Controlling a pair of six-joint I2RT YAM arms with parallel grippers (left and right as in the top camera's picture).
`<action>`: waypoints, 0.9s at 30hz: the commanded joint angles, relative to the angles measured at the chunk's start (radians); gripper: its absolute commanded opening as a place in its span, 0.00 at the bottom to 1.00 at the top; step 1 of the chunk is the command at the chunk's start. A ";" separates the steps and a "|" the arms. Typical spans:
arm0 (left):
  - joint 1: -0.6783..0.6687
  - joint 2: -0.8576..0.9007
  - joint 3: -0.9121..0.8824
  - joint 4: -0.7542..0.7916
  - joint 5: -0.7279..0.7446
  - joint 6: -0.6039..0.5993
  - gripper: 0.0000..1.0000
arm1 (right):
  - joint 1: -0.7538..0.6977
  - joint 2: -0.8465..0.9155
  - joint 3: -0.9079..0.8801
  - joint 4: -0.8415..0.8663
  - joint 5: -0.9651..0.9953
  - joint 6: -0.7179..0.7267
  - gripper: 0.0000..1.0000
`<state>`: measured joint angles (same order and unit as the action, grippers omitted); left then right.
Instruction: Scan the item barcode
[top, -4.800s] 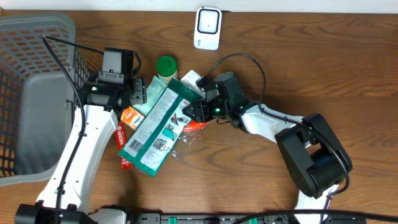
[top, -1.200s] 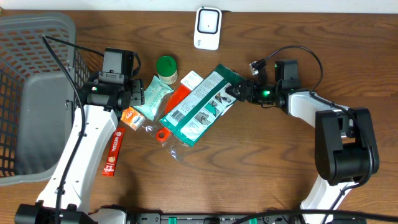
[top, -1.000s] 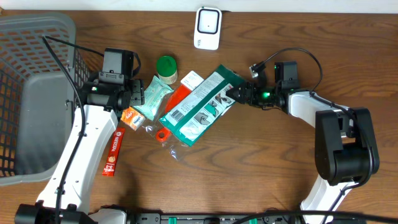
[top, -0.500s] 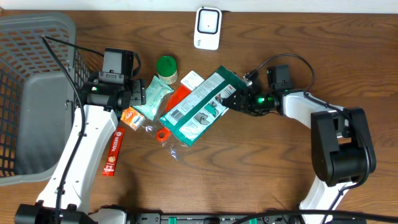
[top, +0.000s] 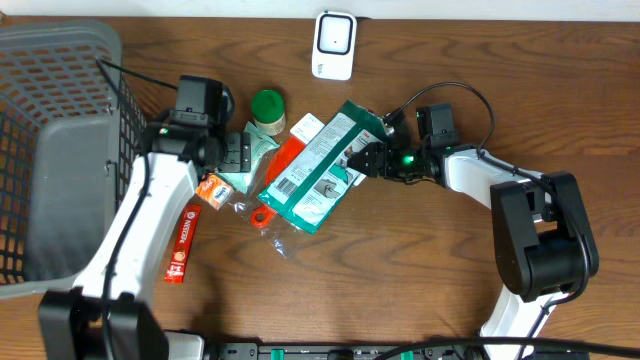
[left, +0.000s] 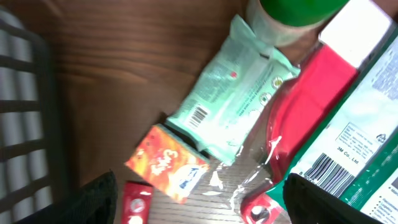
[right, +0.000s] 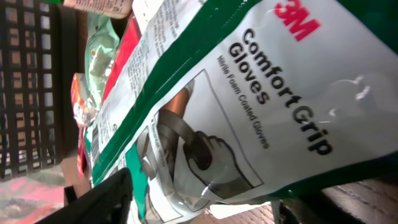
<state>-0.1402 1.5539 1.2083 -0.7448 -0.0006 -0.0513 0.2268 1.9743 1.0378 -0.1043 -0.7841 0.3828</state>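
Observation:
The item, a green and white glove pack, lies slanted at the table's middle with its barcode facing up. It fills the right wrist view, and its barcode end shows in the left wrist view. My right gripper is open at the pack's upper right end; its fingers stand wide apart astride that end. The white scanner sits at the far edge. My left gripper hangs open over a mint wipes pack and an orange packet.
A green-lidded jar, a red packet and a white box lie against the glove pack's left side. A red stick pack lies lower left. A grey basket fills the left edge.
My right gripper has slid left onto the glove pack's end, and the pack has turned a little more upright. My left gripper has shifted right over the wipes pack and opened wider.

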 joint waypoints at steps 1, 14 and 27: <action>0.000 0.062 -0.014 0.010 0.119 0.008 0.85 | 0.006 0.008 0.007 0.006 0.021 0.006 0.64; -0.001 0.226 -0.014 0.032 0.552 -0.033 0.85 | 0.007 0.008 0.007 0.031 0.024 0.006 0.61; -0.001 0.352 -0.014 0.032 0.667 -0.033 0.82 | 0.007 0.008 0.008 0.045 0.016 0.006 0.38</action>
<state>-0.1402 1.8889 1.2053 -0.7132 0.6243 -0.0788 0.2268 1.9743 1.0378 -0.0616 -0.7589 0.3908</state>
